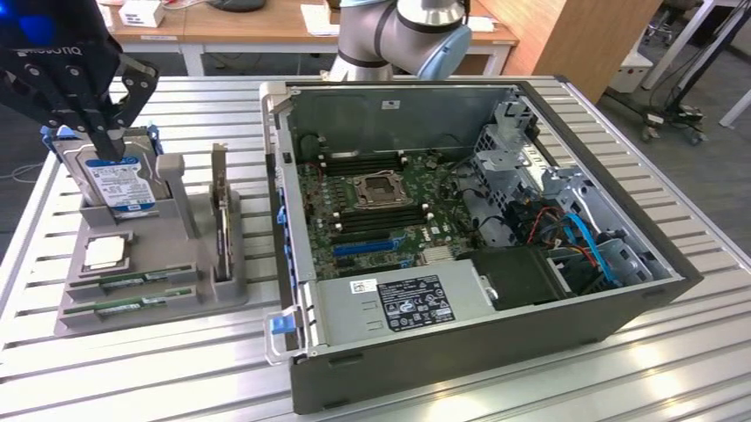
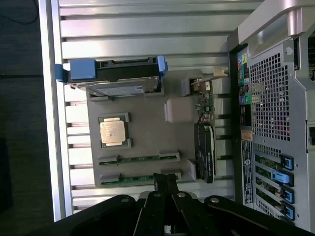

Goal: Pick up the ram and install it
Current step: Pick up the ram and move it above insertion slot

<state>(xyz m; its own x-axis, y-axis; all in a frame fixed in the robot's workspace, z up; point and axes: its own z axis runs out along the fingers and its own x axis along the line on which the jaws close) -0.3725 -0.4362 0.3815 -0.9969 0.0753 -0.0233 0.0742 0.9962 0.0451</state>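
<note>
Gripper [image 1: 108, 145] pinched shut and empty, hanging over the drive [image 1: 118, 185] end of the tray [image 1: 217, 294], two ram [image 1: 132, 280] sticks standing on edge in slots at the tray's other end, open case [image 1: 470, 352] just beside.

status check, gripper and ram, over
Gripper shut, empty, above the gray holder. Ram and second stick seated in holder, untouched. Nothing blocking them.

We see a slatted metal surface [image 1: 141, 369], wooden desks [image 1: 235, 31] along the top of the exterior frame, and a wooden panel [image 1: 575, 35] at upper right.
</note>
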